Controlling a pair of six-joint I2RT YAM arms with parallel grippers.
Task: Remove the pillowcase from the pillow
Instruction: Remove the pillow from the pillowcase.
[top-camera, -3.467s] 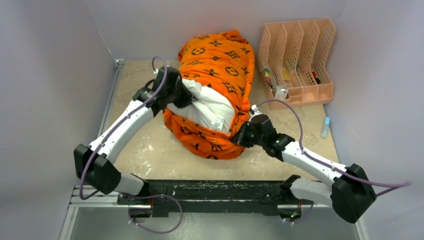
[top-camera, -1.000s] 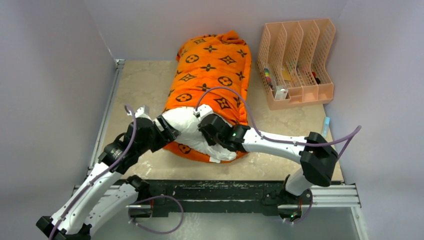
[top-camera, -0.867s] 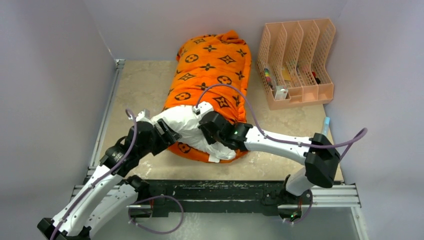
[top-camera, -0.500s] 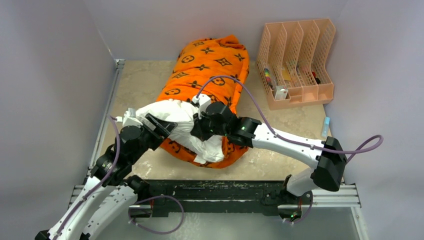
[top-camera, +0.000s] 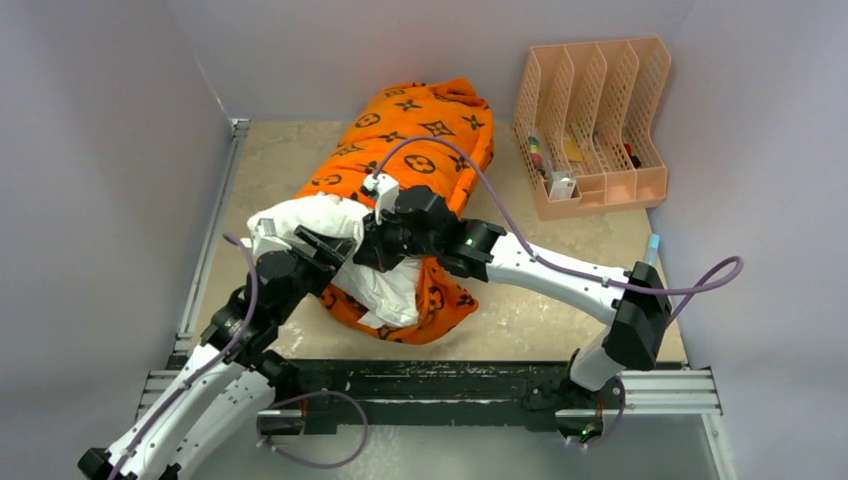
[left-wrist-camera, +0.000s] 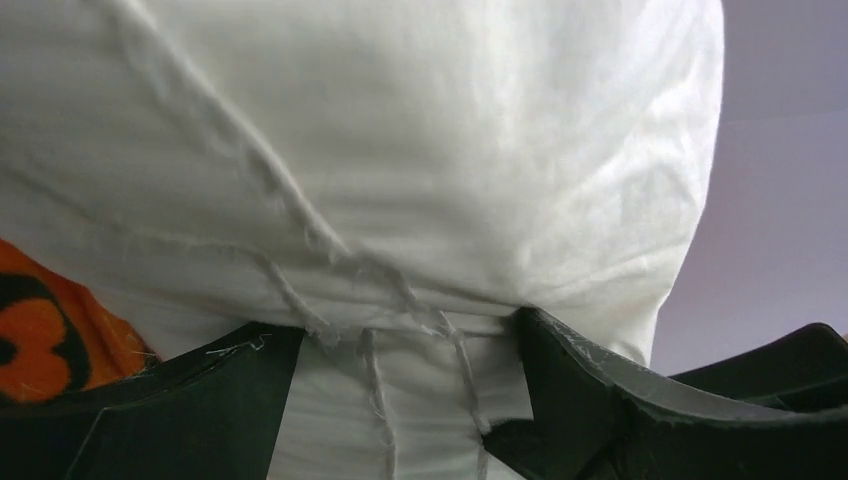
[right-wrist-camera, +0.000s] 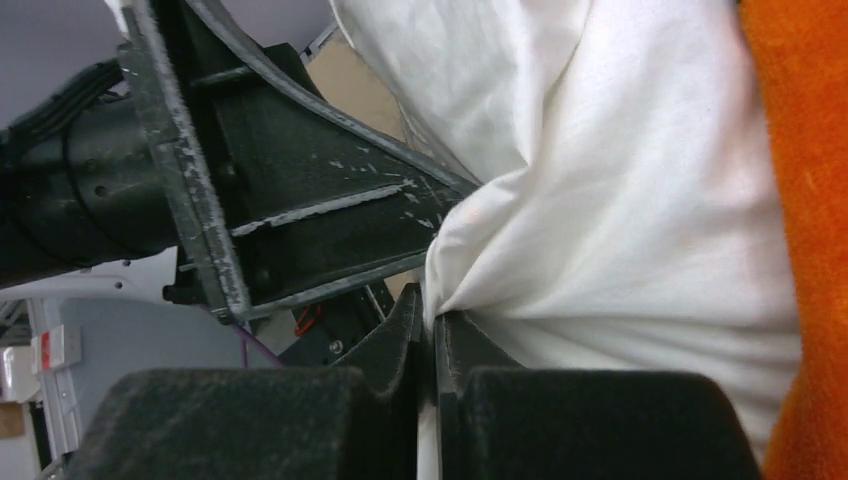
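- Reaching in from the near-left corner, the left gripper (top-camera: 322, 247) meets the exposed end of the pillow (top-camera: 305, 215).
- Left wrist view: both fingers (left-wrist-camera: 200, 400) stand wide apart and the pillow's seamed white edge fills the gap between them. Firm clamp or loose contact cannot be told.
- The pillow's bare white end juts out of the cover's mouth toward the near left and sits against the left gripper. The rest of the pillow is hidden inside the cover.
- The right gripper (right-wrist-camera: 433, 325) comes across from the right side, just beside the left one. Its jaws are closed tight on a fold of white pillow fabric, with orange plush at the frame's right edge.
- The pillowcase (top-camera: 420, 140) lies diagonally on the table (top-camera: 280, 160).
  - Its closed end is at the far wall.
  - Its open end is bunched below and to the right of the exposed pillow.
- A pink mesh organiser (top-camera: 590, 120) stands at the far right, near the pillowcase's closed end but apart from it. Small items sit in its compartments.
- A small pale-blue object (top-camera: 652, 250) lies at the table's right edge.
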